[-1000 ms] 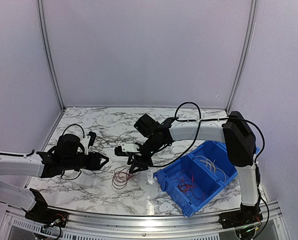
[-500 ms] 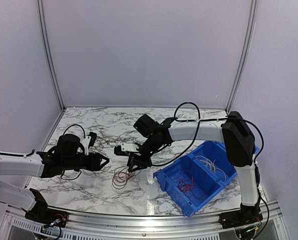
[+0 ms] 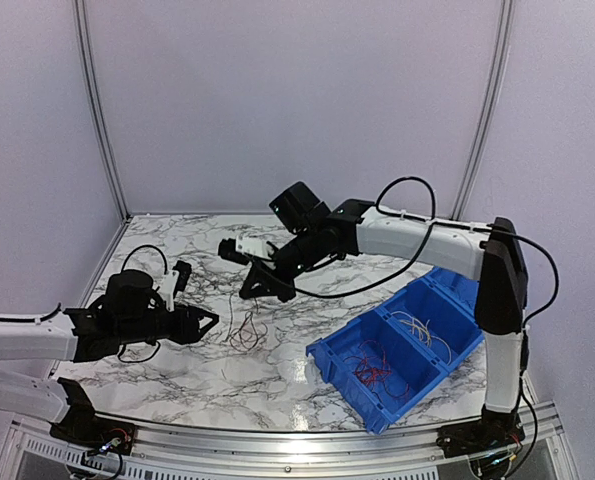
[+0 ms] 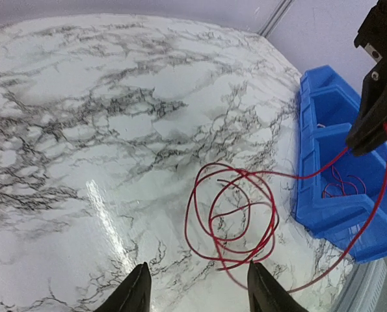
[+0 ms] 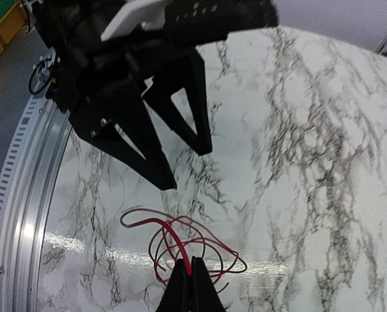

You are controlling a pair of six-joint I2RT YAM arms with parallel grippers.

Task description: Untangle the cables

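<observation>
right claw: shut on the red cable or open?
Shut. In the right wrist view the right claw has its tips pressed together on the red cable, pinching one strand.

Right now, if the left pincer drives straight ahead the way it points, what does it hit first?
Most likely the red cable loops right ahead of the left pincer, one end held in the shut right pincer. The blue bin lies farther along that line. Depth is unclear, though.

1 hi rear cam, 2 close wrist cams, shared: cables (image 3: pixel 242 336)
</observation>
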